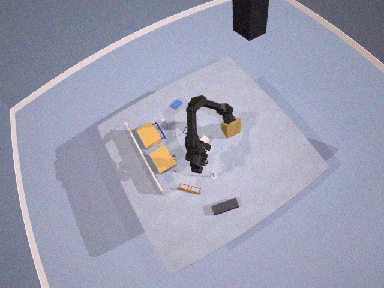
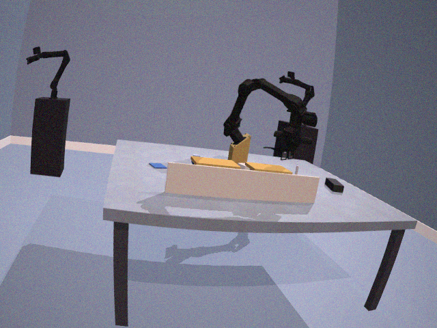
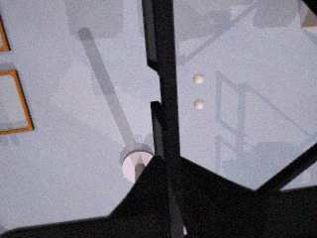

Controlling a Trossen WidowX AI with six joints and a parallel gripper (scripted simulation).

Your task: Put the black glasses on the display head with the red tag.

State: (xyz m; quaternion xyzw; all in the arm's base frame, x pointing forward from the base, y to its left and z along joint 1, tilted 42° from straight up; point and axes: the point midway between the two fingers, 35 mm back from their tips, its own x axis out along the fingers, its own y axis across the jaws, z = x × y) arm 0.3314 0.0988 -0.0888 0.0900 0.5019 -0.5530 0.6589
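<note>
My gripper (image 1: pixel 201 158) (image 2: pixel 289 146) (image 3: pixel 164 163) is shut on the black glasses (image 2: pixel 284 155) (image 3: pixel 168 119), held above the table. In the wrist view their front is nearly edge-on, a dark upright bar, with a temple (image 3: pixel 287 170) reaching right. The two display heads seem to be under the yellow-orange tops, one upper (image 1: pixel 149 135) (image 2: pixel 216 162) and one lower (image 1: pixel 162 159) (image 2: pixel 268 167) in the top view, left of my gripper. Their faces are mostly hidden. Navy glasses (image 1: pixel 160 130) show at the upper one. I cannot make out the red tag.
A cream panel (image 1: pixel 144 158) (image 2: pixel 242 183) stands behind the heads. Orange glasses (image 1: pixel 189 188) (image 3: pixel 22 101) and a round pink-white stand (image 1: pixel 213 175) (image 3: pixel 135 166) with an upright post are nearby. A dark block (image 1: pixel 225 206) (image 2: pixel 334 184) and a blue pad (image 1: pixel 176 104) (image 2: pixel 157 165) lie farther off.
</note>
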